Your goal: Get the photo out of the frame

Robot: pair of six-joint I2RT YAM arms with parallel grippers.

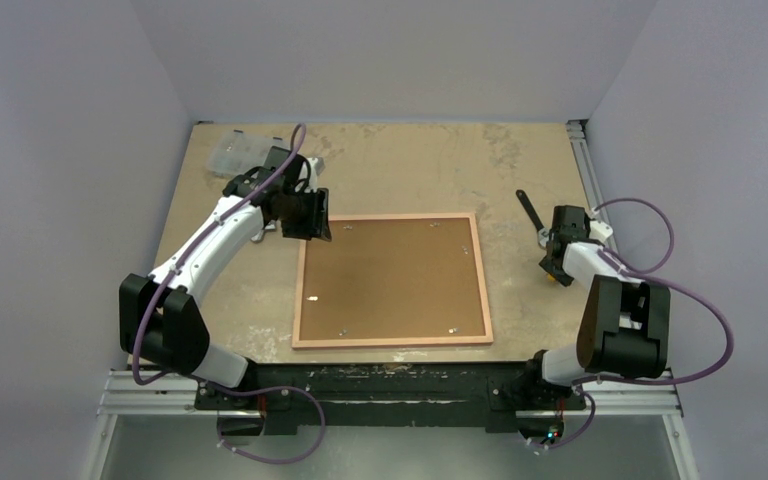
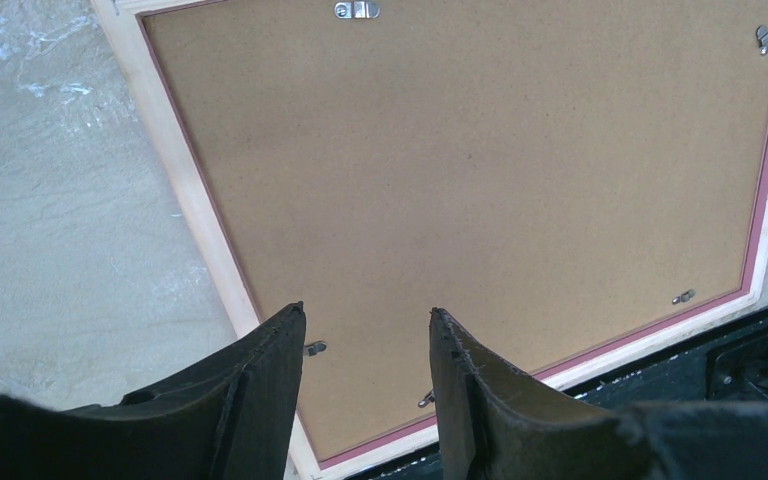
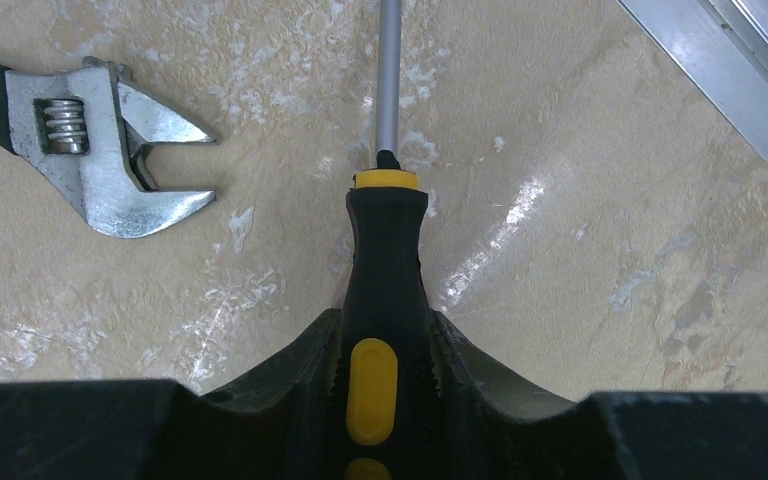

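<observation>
Right gripper (image 3: 385, 322) clamps the screwdriver (image 3: 385, 230); left gripper (image 2: 367, 318) hovers half-open over the frame (image 1: 392, 280). Bring the tip to 1 clip (image 2: 683, 297), turn gently

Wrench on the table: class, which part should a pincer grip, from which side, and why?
The black handle, from straight above, closing across its width: the wrench lies flat on the table, its handle slim and straight, its metal head broad and uneven.

Pink frame (image 1: 392, 280) flat, brown back up
</observation>
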